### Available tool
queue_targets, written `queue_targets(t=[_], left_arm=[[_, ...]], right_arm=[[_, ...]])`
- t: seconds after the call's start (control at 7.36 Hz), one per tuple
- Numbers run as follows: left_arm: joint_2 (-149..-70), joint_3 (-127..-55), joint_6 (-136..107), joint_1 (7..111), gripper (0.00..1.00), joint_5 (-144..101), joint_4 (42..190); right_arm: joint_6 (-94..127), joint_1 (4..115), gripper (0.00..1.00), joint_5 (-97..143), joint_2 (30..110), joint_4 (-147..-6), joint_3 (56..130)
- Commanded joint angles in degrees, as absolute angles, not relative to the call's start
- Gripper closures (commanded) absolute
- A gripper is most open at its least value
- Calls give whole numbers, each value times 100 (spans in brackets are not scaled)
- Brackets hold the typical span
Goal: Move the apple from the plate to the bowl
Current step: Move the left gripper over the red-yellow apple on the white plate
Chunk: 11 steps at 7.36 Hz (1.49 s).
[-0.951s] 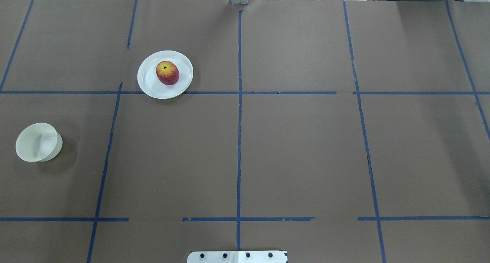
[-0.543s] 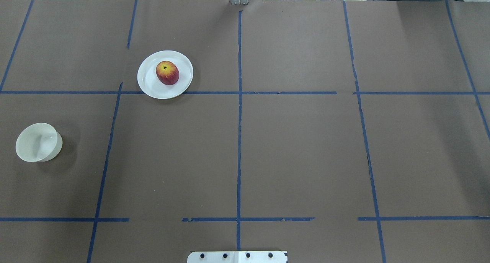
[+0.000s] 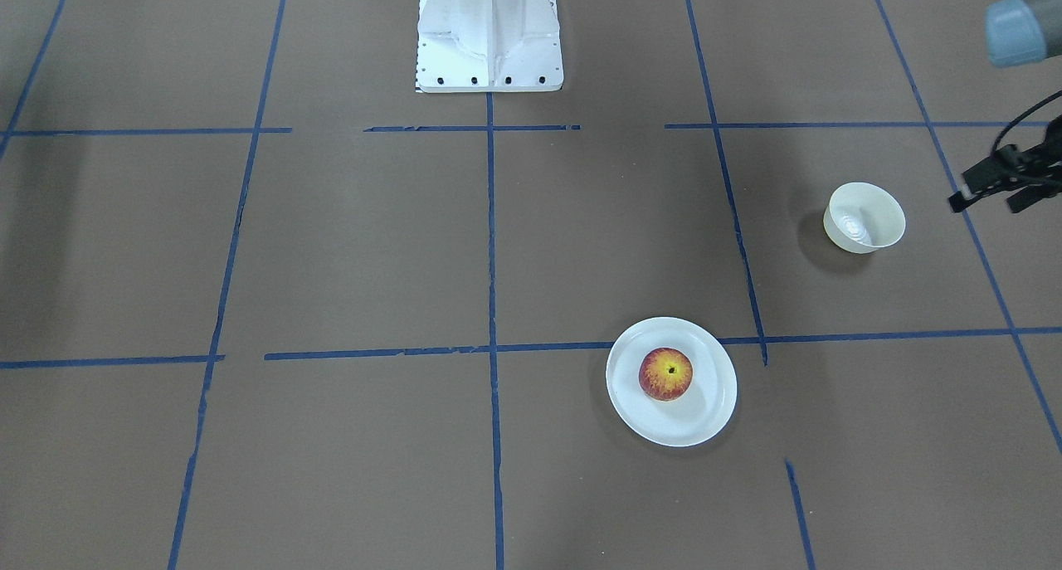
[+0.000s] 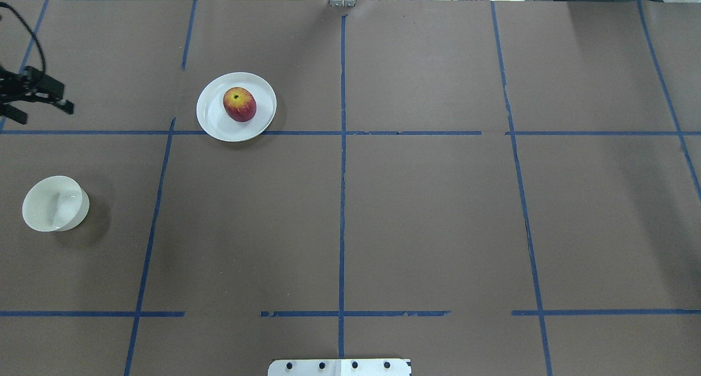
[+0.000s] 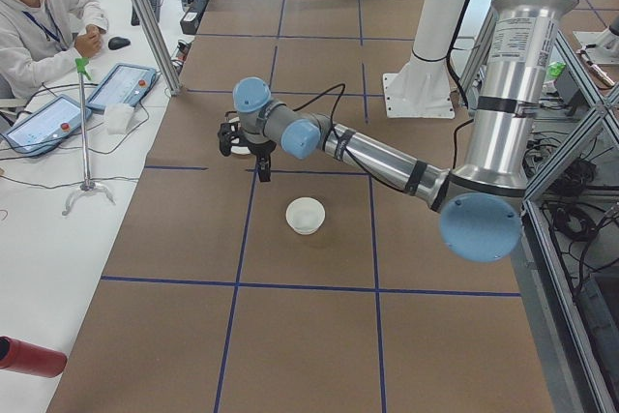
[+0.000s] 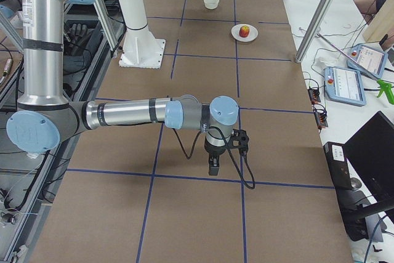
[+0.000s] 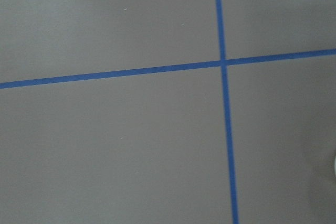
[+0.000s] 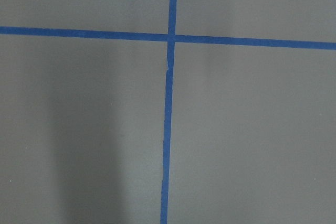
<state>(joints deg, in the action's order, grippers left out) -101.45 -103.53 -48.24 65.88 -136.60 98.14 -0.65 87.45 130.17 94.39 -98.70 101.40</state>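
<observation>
The left hand [image 4: 39, 112], fingers spread and empty, has just swung in over the counter [image 4: 416, 212], probably bound for the apple [image 4: 239, 104] sitting untouched on its plate [image 4: 219, 128], well apart from the bowl [image 4: 55, 203].

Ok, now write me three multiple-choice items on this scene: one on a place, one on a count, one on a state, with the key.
1. Where does the apple lie?
A. on the plate
B. in the bowl
C. on the bare table

2. How many white dishes stand on the table?
A. one
B. two
C. three

3. In what state is the bowl?
A. empty
B. holding the apple
C. covered by a lid

Key:
1 A, the apple sits inside the plate's rim in both the overhead and front-facing views.
2 B, only the plate and the bowl show.
3 A, the front-facing view shows its bare white inside.
</observation>
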Motion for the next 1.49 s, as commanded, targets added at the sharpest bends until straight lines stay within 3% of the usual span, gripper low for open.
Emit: queue_targets(t=[0.0,0.14,0.54,1.09,1.36], left_arm=[[-11053,-10127,-6376,5568,0,-12872,9809],[-11413,-9733,-6694,5381,0,-12580,9826],[-12811,-7652,-7388,5204,0,-12533,10489],[-13587,-6550,-7497,5037,0,-11762,10696],[-13570,-6461,-7523,4887,0,-11646,10809]], right_arm=[[-62,8745,0,13017,9439,-9870,10134],[-62,8745,0,13017,9439,-9870,10142],[-62,8745,0,13017,9439,-9870,10142],[-62,8745,0,13025,9439,-9861,10143],[-62,8745,0,13017,9439,-9870,10143]])
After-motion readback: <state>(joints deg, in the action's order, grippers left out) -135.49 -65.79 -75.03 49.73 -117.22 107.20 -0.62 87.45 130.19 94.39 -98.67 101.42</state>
